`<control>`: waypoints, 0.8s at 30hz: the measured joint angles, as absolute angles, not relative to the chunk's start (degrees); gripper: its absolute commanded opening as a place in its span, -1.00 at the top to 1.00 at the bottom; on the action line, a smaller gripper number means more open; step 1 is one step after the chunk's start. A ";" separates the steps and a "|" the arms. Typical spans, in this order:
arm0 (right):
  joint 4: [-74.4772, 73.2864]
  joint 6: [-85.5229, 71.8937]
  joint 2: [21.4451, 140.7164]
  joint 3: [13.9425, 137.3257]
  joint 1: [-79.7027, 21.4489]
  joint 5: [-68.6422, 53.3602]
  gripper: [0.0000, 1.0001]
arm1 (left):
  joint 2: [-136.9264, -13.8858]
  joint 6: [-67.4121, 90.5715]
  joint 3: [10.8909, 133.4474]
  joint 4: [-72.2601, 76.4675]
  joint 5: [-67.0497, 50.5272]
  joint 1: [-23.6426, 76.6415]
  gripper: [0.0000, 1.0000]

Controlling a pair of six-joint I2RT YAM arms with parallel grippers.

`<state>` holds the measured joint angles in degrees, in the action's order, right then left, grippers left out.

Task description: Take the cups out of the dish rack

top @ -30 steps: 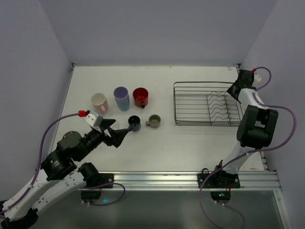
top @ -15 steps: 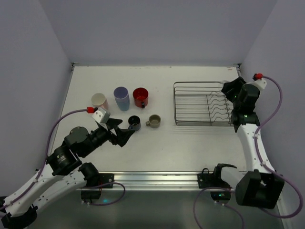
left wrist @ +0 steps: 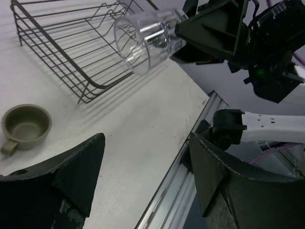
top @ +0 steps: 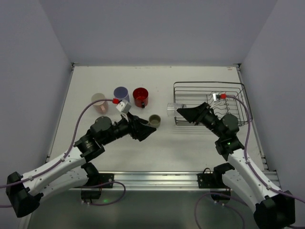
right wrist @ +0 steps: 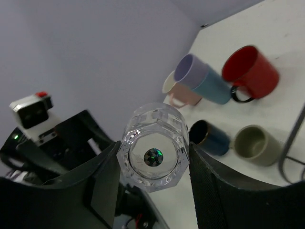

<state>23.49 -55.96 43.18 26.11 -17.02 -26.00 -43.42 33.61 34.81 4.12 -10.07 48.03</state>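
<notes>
Seen from above, the right gripper (top: 182, 112) is clamped on the base of the clear glass (top: 173, 109). It holds the glass on its side in the air, with the dish rack (top: 205, 83) just behind the gripper. The wire rack looks bare. The left gripper (top: 148, 132) points at the glass from across the gap and stands well apart from it. Just beside its tips sits the olive cup (top: 154, 119). Off to its far side stand the red mug (top: 140, 97), the blue tumbler (top: 121, 94) and the pink cup (top: 99, 101).

Next, the left wrist camera shows that gripper's two fingers spread wide with nothing between them. The glass hangs ahead and above, its mouth turned toward this gripper. The olive cup stands upright on the table (left wrist: 143, 124) off one finger.

Lastly, the right wrist camera looks along the glass from its base, with a finger pressed on either side. Beyond the glass are the open left jaws. To one side is a navy cup (right wrist: 209, 138), standing next to the olive one.

Going by this, the unloading is nearly done: five cups stand on the table and the glass is the last one. It looks set for a handover to the left gripper, though it could be put down directly.
</notes>
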 measured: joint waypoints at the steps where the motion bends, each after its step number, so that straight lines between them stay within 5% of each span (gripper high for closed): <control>1: 25.63 -57.25 43.46 24.95 -18.52 -27.55 0.62 | -45.47 34.41 34.81 6.46 -11.00 48.03 -0.48; 12: 43.18 -66.50 52.49 18.72 -27.94 -34.96 0.61 | -55.99 41.95 33.71 21.61 -15.77 48.03 -0.24; 15: 47.90 -68.27 55.31 18.41 -29.58 -35.24 0.61 | -56.49 43.38 32.82 24.56 -16.08 48.01 0.05; 19: 55.72 -71.55 59.99 17.47 -30.59 -35.11 0.54 | -57.19 45.32 32.01 26.61 -16.56 47.97 0.82; 21: 59.18 -73.12 62.24 17.06 -30.70 -35.18 0.01 | -57.04 46.37 31.94 27.09 -16.91 47.86 1.00; 24: 62.72 -74.89 63.51 16.80 -31.29 -35.05 -0.73 | -55.07 46.26 31.97 26.63 -16.60 48.01 1.00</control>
<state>62.72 -74.89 63.51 16.80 -31.29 -35.05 -55.07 46.26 31.97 26.63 -16.60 48.01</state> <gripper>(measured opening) 0.717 0.051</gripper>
